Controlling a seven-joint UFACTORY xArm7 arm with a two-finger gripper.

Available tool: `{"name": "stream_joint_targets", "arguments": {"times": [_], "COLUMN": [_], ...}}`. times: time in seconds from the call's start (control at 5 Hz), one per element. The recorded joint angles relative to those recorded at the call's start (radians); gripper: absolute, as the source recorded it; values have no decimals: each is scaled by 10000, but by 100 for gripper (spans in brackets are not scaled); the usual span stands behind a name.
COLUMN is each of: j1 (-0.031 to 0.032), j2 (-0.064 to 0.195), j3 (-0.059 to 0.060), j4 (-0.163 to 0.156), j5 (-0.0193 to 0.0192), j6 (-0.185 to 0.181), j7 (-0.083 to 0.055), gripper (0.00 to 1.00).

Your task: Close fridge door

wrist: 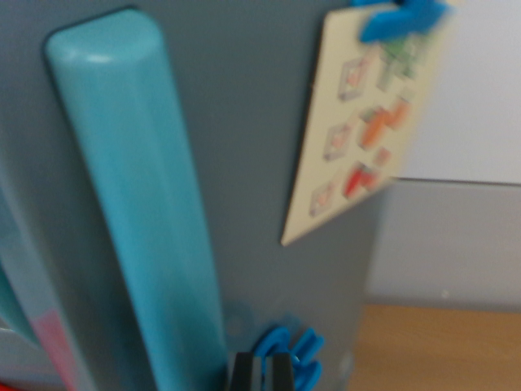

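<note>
Tool [260, 371] at the bottom edge, fingers slightly apart, gripping nothing — right against the grey fridge door [244, 122]. Teal handle [134, 204] just left of it, long axis running up the door — push straight ahead.

The handle [138, 204] is standing on the fridge door [252, 163] toward the wrist view's left, the card [366, 114] is hanging to its right under a clip [403, 18], and the gripper [260, 373] is sitting bottom centre against the door.
</note>
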Motion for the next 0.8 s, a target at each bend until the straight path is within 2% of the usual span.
{"name": "stream_joint_targets", "arguments": {"times": [0.2, 0.4, 0.6, 0.8], "j1": [0, 0, 0, 0], "j2": [0, 556, 556, 1124], "j3": [0, 374, 374, 651], "j4": [0, 322, 322, 684], "j5": [0, 0, 0, 0], "j6": [0, -1, -1, -2], "j7": [0, 0, 0, 0], "gripper": [100, 100, 100, 100]}}
